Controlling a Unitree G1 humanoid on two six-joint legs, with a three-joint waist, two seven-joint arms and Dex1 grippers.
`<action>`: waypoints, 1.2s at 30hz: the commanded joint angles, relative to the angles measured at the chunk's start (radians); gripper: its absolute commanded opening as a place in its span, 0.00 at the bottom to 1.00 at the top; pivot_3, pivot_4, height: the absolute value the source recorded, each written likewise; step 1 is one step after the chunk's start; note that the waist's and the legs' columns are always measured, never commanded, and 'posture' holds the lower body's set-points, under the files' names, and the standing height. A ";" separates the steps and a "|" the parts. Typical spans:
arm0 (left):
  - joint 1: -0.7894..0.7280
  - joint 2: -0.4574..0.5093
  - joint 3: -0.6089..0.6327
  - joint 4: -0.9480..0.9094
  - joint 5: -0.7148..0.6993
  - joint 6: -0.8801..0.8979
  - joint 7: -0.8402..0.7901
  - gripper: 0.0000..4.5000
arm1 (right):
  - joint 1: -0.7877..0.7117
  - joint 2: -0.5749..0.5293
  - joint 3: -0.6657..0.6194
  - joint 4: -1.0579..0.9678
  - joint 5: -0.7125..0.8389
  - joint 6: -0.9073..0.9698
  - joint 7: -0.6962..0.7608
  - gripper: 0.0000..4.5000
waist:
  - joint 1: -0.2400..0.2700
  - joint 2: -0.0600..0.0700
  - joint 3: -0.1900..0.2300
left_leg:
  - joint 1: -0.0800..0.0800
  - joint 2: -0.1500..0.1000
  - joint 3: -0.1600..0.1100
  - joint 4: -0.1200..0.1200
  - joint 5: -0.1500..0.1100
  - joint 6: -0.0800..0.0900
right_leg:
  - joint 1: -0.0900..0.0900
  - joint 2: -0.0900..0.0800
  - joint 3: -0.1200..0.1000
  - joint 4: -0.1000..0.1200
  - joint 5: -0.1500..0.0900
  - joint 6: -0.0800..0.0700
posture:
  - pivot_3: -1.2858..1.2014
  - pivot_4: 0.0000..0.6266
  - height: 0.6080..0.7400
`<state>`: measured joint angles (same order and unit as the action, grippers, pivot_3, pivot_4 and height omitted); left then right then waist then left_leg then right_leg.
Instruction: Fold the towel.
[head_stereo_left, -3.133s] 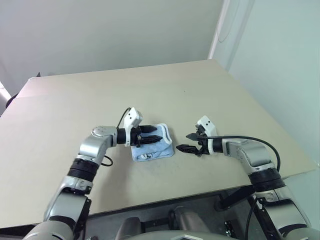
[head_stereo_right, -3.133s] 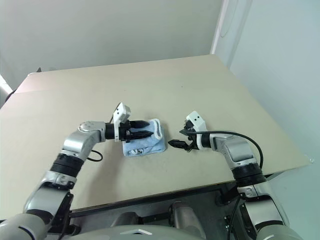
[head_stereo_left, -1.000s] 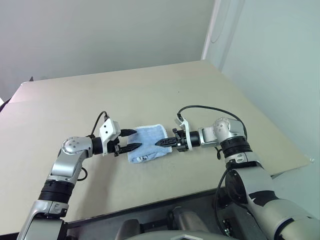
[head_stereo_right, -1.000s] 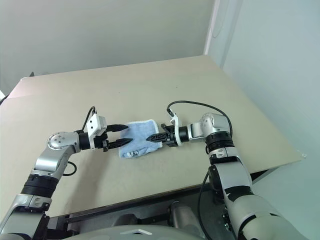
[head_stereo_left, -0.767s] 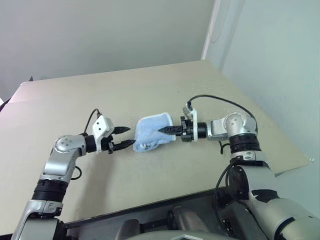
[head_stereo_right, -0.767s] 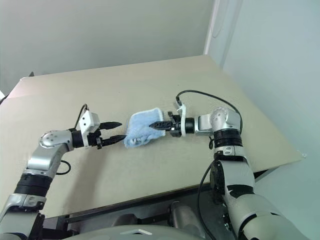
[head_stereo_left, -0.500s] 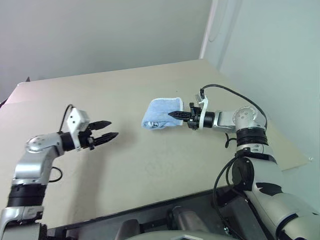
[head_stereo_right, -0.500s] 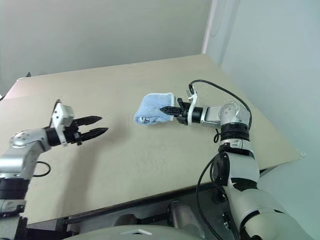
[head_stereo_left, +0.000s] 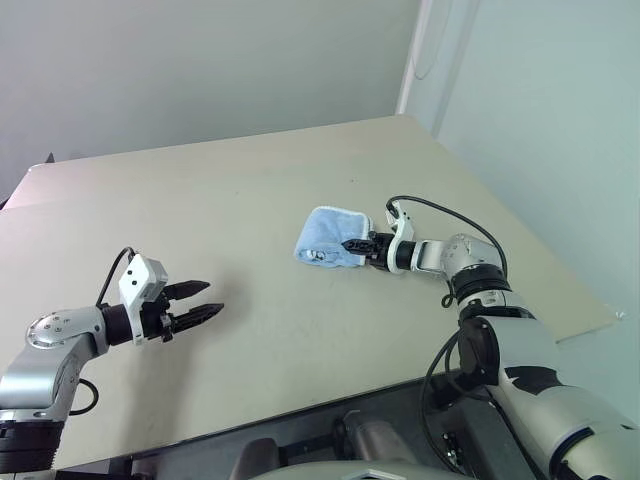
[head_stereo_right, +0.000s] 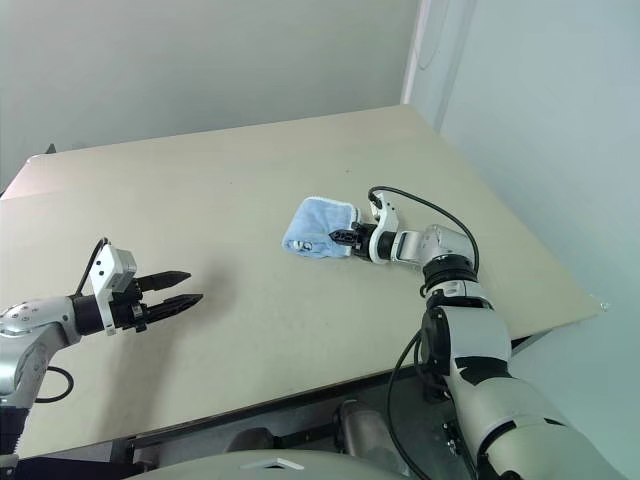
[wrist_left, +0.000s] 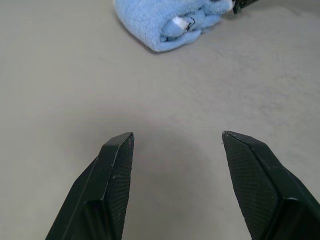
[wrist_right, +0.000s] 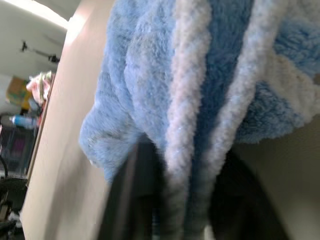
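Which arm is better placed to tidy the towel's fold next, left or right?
Right. The right gripper is at the edge of the folded towel, on the table. The left gripper hangs open over bare table, well apart from the towel, so it would likely have to travel first.

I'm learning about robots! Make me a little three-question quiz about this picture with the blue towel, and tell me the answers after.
1. True or false: the towel lies spread out flat on the table.
2. Which gripper is right at the towel: A) the left gripper or B) the right gripper?
3. Fill in the word: the left gripper's fingers stand ____ over bare table.

Key:
1. False; it is bunched into a folded bundle.
2. B
3. open
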<state>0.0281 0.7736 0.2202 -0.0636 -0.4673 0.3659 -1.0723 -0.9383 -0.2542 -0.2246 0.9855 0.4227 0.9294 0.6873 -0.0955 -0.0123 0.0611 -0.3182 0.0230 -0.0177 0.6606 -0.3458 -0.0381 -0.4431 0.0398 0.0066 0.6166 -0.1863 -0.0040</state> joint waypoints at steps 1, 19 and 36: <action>-0.024 0.016 0.032 -0.016 -0.018 0.008 0.007 0.66 | -0.029 -0.023 0.016 -0.038 -0.004 0.004 0.054 0.58 | -0.001 0.000 0.000 | 0.000 0.000 0.000 0.000 0.000 0.000 | 0.000 0.002 0.003 0.000 0.000 0.000 | 0.52 0.00 1.00; -0.058 0.009 0.063 0.048 -0.018 -0.025 0.020 0.66 | 0.293 -0.322 0.306 -0.765 -0.165 -0.384 0.353 0.99 | -0.002 0.000 0.000 | 0.001 0.000 0.002 -0.001 0.000 0.000 | -0.001 0.004 0.006 0.000 0.000 0.000 | 0.52 0.00 1.00; -0.029 -0.062 0.048 0.131 0.004 -0.146 -0.005 0.66 | 0.530 -0.376 0.297 -0.875 -0.045 -0.664 0.653 0.99 | 0.001 -0.003 0.001 | 0.006 0.001 0.009 0.000 0.000 0.000 | 0.001 0.005 0.012 0.002 -0.002 -0.003 | 0.52 0.00 1.00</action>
<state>0.0013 0.7085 0.2624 0.0770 -0.4727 0.2477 -1.0810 -0.3822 -0.6174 0.0785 0.1211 0.3555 0.2490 1.3249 -0.0940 -0.0155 0.0619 -0.3122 0.0236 -0.0089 0.6607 -0.3461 -0.0379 -0.4417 0.0451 0.0184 0.6182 -0.1886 -0.0074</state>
